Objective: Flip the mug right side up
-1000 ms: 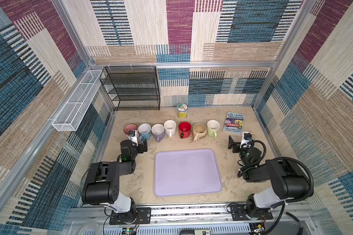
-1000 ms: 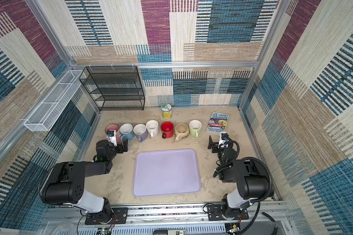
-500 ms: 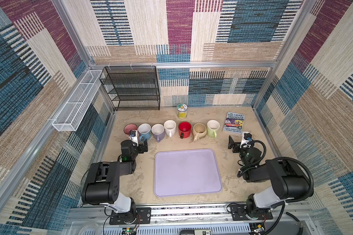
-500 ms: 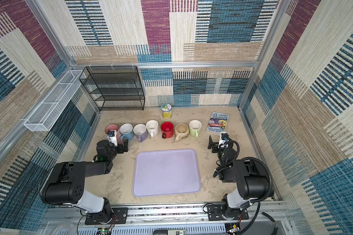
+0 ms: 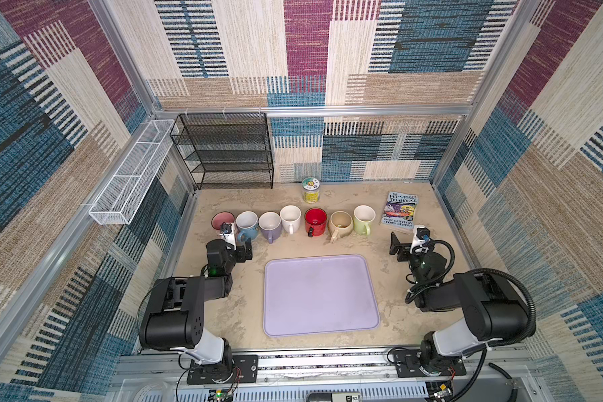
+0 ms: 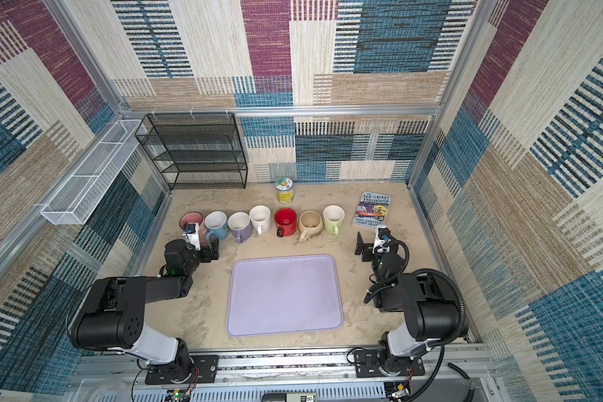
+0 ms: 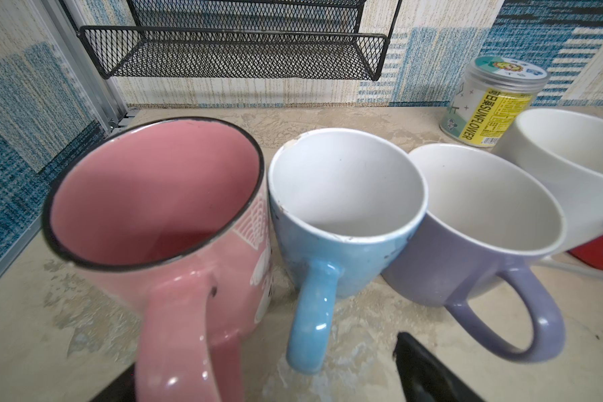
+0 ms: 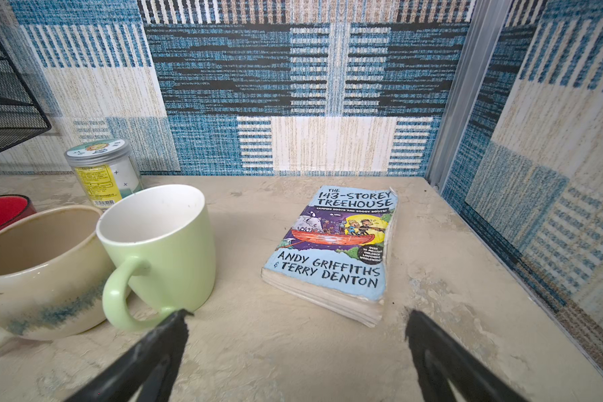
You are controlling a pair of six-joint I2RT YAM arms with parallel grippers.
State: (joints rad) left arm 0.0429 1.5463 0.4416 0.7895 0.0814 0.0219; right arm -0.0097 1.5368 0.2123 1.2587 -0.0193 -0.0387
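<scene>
- Mugs stand seven in a row across the back half of the desk (image 5: 244, 313), every one mouth up with its handle toward the arms. Which is the task's own I cannot tell.
- From the left in both top views they are: pink mug (image 5: 222, 219), blue mug (image 5: 247, 222), purple mug (image 5: 269, 224), white mug (image 5: 290, 215), red mug (image 5: 315, 219), beige mug (image 5: 341, 222), green mug (image 5: 363, 215).
- Neighbours sit touching or just beside each other. In the left wrist view the blue mug presses against both the pink and the purple.
- The left claw (image 5: 237, 245) sits low at the pink mug's handle, jaws spread wide and gripping nothing. In the left wrist view the pink and blue handles both fall between its two dark fingers (image 7: 425, 365). Whether a finger touches the pink handle I cannot tell.
- The right claw (image 8: 296, 323) is spread wide too and empty, near the desk surface. One finger tip is just beside the green mug's handle.
- A paperback book (image 5: 401, 214) lies flat to the right of the green mug, apart from it.
- A lilac tray (image 5: 321, 296) lies between the two arms, in front of the row.
- A clear jar (image 5: 310, 189) with a yellow label stands behind the white and red mugs.
- A black mesh rack (image 5: 223, 153) stands in the back left corner, with a white wire basket (image 5: 133, 174) on the left wall.
</scene>
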